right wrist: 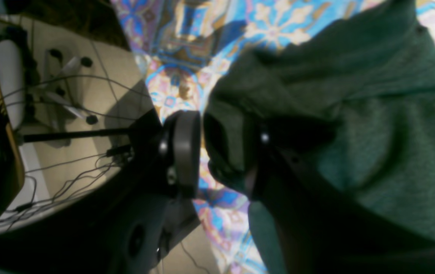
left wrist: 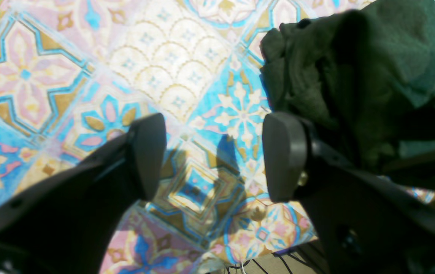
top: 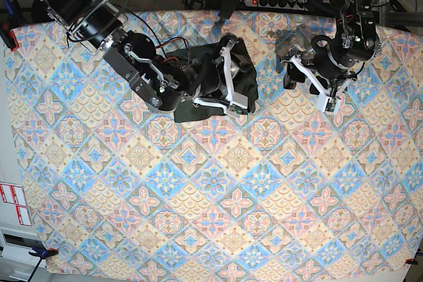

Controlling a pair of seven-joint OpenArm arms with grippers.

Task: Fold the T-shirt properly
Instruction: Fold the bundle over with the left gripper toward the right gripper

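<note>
The dark olive-green T-shirt (top: 218,84) of soft knit fabric is seen bunched into a compact heap on the patterned blue, pink and cream tablecloth (top: 198,189), toward the far side of the table in the base view. The right gripper (right wrist: 221,152) is placed at the heap, one black finger (right wrist: 187,152) bare and the other buried in cloth; a grip cannot be told. The left gripper (left wrist: 213,156) is held spread wide above bare tablecloth, empty, beside the heap.

T-shirt (top: 198,84) bunched on table (top: 198,183) near far edge; right gripper (top: 232,80) over it, left gripper (top: 310,84) beside.
</note>
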